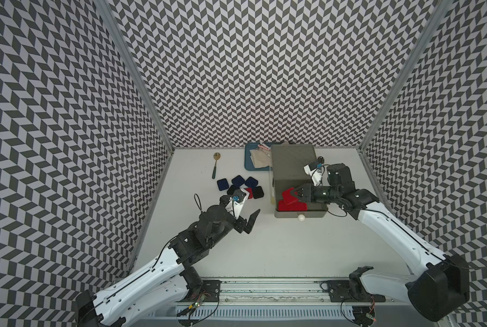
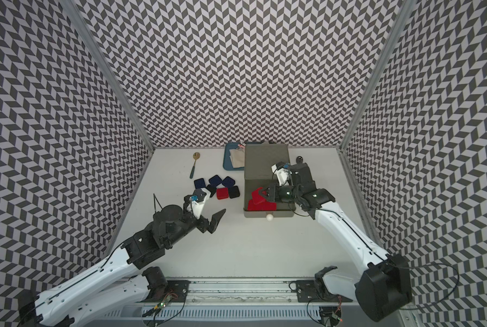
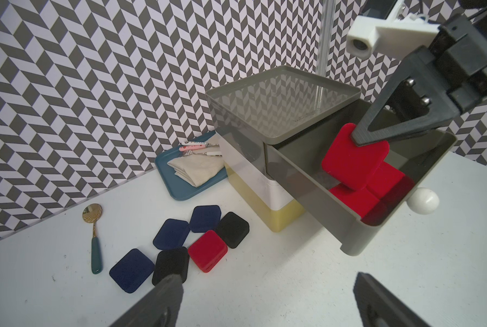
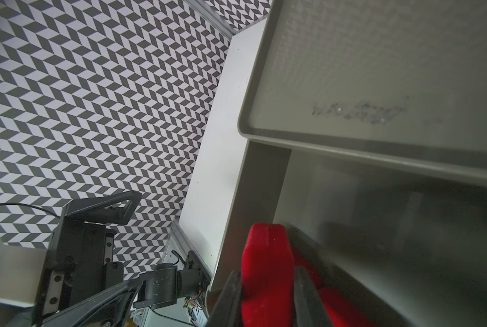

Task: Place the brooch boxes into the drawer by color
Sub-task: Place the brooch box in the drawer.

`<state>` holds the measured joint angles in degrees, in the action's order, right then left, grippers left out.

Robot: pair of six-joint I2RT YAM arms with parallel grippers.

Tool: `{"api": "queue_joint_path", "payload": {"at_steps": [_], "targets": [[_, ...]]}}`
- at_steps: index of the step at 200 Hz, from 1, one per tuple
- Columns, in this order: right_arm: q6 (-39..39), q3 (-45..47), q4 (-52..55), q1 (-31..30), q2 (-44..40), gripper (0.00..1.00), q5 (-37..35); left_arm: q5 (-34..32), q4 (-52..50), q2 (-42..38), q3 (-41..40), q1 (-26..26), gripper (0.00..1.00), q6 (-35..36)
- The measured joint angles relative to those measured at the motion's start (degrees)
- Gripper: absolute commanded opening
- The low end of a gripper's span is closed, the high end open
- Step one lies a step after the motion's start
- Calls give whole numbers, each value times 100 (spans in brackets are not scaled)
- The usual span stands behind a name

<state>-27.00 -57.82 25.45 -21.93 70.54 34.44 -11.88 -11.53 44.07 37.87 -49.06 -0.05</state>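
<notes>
Velvet is what shows here: a red brooch box (image 3: 347, 167), flat, rounded-square and flocked, is pinched across its thickness in the right hand (image 4: 266, 286) and tilted over the pulled-out grey top drawer (image 3: 361, 240), presumably so that it can be slid in beside the red boxes (image 3: 352, 198) already laid there. The left hand (image 3: 265, 283) is held spread wide and empty above the surface (image 1: 265, 249), near the navy boxes (image 3: 171, 233), black boxes (image 3: 232, 229) and one loose red box (image 3: 207, 250) left waiting. Smooth plastic walls and a white ball knob (image 3: 422, 201) are seen on the drawer.

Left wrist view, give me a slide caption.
Right tool holds a red brooch box tilted into the open grey drawer.
</notes>
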Motion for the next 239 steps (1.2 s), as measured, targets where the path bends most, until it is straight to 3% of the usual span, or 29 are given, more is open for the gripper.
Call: {"api": "queue_joint_path", "payload": {"at_steps": [239], "targets": [[-306,37,-800,0,459,15,48,66,20,83,2,35,100,2]]}}
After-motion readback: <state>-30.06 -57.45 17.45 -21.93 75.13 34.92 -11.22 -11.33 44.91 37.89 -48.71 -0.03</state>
